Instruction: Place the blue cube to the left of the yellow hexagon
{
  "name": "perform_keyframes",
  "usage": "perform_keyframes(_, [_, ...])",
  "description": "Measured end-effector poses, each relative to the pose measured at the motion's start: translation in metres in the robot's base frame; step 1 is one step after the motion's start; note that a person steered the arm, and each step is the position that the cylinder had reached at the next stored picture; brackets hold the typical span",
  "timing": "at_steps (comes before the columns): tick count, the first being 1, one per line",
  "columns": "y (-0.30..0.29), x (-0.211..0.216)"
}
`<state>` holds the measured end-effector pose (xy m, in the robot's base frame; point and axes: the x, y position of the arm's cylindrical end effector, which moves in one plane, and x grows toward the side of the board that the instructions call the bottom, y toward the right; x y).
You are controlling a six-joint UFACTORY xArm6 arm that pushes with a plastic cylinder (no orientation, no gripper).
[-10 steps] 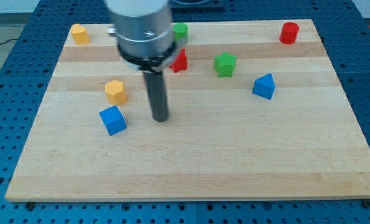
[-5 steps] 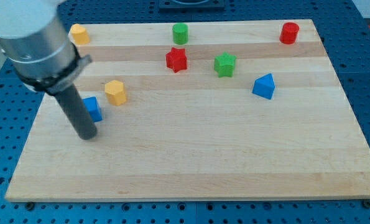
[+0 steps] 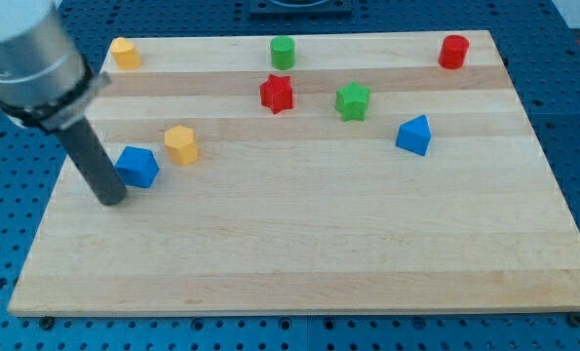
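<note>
Camera view, from its left: my tip (image 3: 111,199) (a bare rod, so no fingers to spread or close) sits just left of and slightly below the blue cube (image 3: 136,167), seemingly touching it. That cube lies just left of the yellow hexagon (image 3: 180,144). Further right stand a red star (image 3: 277,94), green star (image 3: 352,100) and another blue block (image 3: 414,135).

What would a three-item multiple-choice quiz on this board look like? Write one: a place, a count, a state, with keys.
1. Where is my tip relative to the blue cube?
A. view's lower left
B. view's right
C. above it

2. How many red blocks are there?
A. one
B. two
C. three

3. The blue cube and the yellow hexagon are:
A. stacked
B. far apart
C. close neighbours

Key: A, my tip sits beside the cube's lower-left edge; B, red star and red cylinder; C, the cube lies just left of the hexagon.
</note>
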<state>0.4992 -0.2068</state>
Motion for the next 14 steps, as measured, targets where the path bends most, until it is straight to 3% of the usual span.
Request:
perform_keyframes(1, [0.038,-0.004])
perform_keyframes(2, [0.039,-0.034])
perform_keyframes(4, [0.005,-0.059])
perform_keyframes(6, [0.058,-0.014])
perform_keyframes(8, [-0.035,-0.013])
perform_keyframes(9, [-0.052,-0.033])
perform_keyframes(10, [-0.052,-0.046])
perform_keyframes(12, [-0.016,-0.02])
perform_keyframes(14, [-0.041,-0.057])
